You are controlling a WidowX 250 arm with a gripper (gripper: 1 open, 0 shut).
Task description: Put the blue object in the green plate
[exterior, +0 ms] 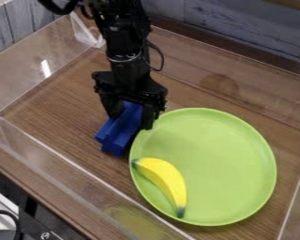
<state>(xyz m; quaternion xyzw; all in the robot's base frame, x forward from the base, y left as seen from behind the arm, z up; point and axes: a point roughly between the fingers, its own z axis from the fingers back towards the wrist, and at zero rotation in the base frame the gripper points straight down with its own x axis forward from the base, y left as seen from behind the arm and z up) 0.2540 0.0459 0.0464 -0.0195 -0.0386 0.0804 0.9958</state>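
Note:
The blue object (115, 131) lies on the wooden table just left of the green plate (228, 159), its far end under my gripper. My gripper (131, 114) points straight down over that far end, open, with black fingers (109, 106) standing on either side of the block. Whether the fingers touch the block I cannot tell. The green plate is large, round and lime-coloured, and fills the right front of the table.
A yellow banana (163, 183) lies in the plate near its left front rim. Clear plastic walls (27, 75) fence the table on the left and front. The wooden tabletop (65, 112) stretches left of the block.

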